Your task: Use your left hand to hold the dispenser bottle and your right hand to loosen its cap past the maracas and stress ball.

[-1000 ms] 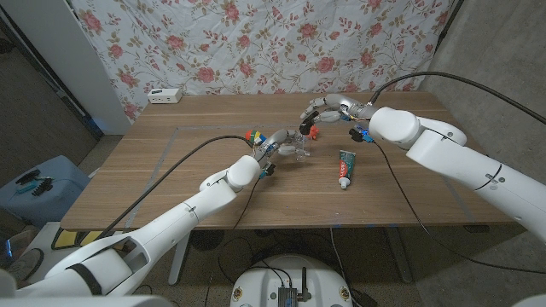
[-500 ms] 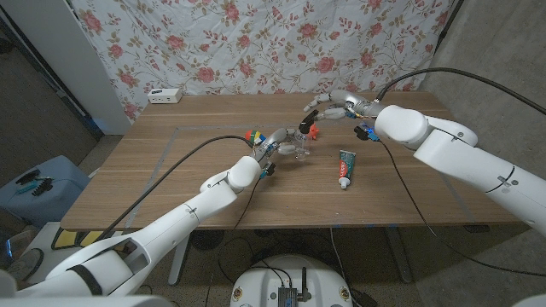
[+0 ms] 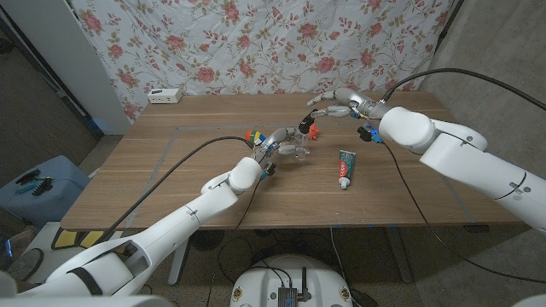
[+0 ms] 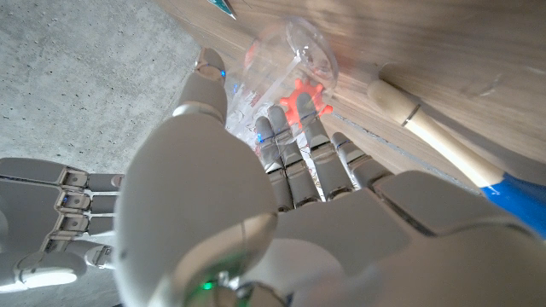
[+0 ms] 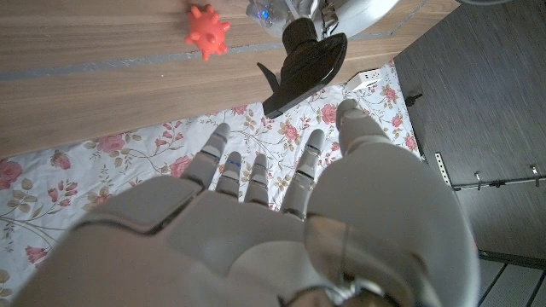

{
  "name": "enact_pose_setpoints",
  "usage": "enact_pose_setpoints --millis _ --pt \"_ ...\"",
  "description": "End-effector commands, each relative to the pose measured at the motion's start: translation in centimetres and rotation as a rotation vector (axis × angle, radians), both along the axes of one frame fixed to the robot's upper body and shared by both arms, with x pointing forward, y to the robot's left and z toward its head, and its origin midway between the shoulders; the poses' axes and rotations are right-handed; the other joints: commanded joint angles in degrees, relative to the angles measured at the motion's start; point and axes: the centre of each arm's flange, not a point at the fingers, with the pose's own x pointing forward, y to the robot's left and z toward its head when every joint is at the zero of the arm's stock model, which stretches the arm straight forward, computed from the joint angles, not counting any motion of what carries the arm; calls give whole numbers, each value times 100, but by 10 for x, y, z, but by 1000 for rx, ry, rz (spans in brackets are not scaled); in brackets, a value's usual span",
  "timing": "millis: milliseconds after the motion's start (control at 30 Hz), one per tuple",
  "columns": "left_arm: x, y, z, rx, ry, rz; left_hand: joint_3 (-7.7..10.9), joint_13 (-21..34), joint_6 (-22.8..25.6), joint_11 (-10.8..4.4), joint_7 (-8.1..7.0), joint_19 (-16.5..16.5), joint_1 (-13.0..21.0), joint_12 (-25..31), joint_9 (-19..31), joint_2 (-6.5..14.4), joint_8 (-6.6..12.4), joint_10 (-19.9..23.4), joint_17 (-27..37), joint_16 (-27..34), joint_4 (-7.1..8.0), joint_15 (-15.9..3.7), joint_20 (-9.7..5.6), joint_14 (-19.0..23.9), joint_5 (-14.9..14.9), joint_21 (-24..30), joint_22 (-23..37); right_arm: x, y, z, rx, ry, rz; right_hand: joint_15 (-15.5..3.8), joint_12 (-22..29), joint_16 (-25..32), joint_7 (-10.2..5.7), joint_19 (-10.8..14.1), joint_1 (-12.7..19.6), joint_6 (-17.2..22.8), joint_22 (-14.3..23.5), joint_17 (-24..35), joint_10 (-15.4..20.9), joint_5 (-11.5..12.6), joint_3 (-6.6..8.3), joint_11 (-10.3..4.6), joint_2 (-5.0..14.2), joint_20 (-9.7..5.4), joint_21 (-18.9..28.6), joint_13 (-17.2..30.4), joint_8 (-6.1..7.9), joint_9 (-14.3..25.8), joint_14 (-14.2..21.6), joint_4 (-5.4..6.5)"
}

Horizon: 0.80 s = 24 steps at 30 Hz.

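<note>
A clear dispenser bottle point(image 3: 299, 149) with a black pump cap point(image 3: 305, 125) stands at the table's middle, and my left hand point(image 3: 280, 141) grips its body. In the left wrist view my fingers point(image 4: 294, 162) wrap the clear bottle point(image 4: 287, 56). My right hand point(image 3: 336, 103) hovers behind and to the right of the cap with its fingers spread, holding nothing. In the right wrist view the cap point(image 5: 304, 73) lies beyond my right hand's fingertips point(image 5: 256, 166), apart from them. A red spiky stress ball point(image 3: 314, 130) lies just behind the bottle. A maraca point(image 3: 251, 135) lies left of my left hand.
A toothpaste tube point(image 3: 345, 166) lies to the right of the bottle, nearer the front. The small blue thing under my right forearm is part of my wrist camera. A white power strip point(image 3: 165, 95) rests at the far left edge. A floral cloth hangs behind the table.
My right hand has risen a little, staying near the pump cap. My left hand and the bottle have stayed put.
</note>
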Motion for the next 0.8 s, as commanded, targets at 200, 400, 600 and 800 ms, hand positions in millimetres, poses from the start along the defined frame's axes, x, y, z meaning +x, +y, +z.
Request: enact_pose_setpoints --millis 200,400,600,800 --pt "-4 -2 0 -4 -14 12 557 894 454 -272 -139 49 -259 143 22 558 43 333 23 46 500 -664 -367 269 -9 11 8 -12 5 -5 8 -20 -81 -44 117 98 273 209 -647 -20 18 40 310 -38 -325 33 -188 -33 35 27 -15 44 307 186" --pt "-5 -1 1 -4 -23 11 559 898 451 -271 -146 50 -268 142 22 562 48 330 30 46 506 -665 -369 268 -11 11 9 -16 10 -7 0 -36 -141 -51 138 116 436 313 -990 126 19 43 444 -54 -492 71 -299 -18 43 32 31 53 432 283" --pt "-6 1 1 -6 -26 14 569 896 450 -275 -150 54 -271 144 20 559 54 344 30 40 505 -666 -361 271 -12 12 9 -19 12 -8 -5 -42 -176 -49 148 129 508 368 -1212 267 18 42 531 -56 -604 100 -385 -13 40 34 72 53 528 341" --pt "-7 2 2 -4 -28 13 578 898 445 -261 -145 57 -268 147 19 555 58 356 33 35 498 -675 -367 270 -13 12 9 -19 13 -9 -14 -33 -211 -58 149 134 534 393 -1272 356 18 39 570 -49 -636 118 -413 -20 37 34 99 52 579 345"
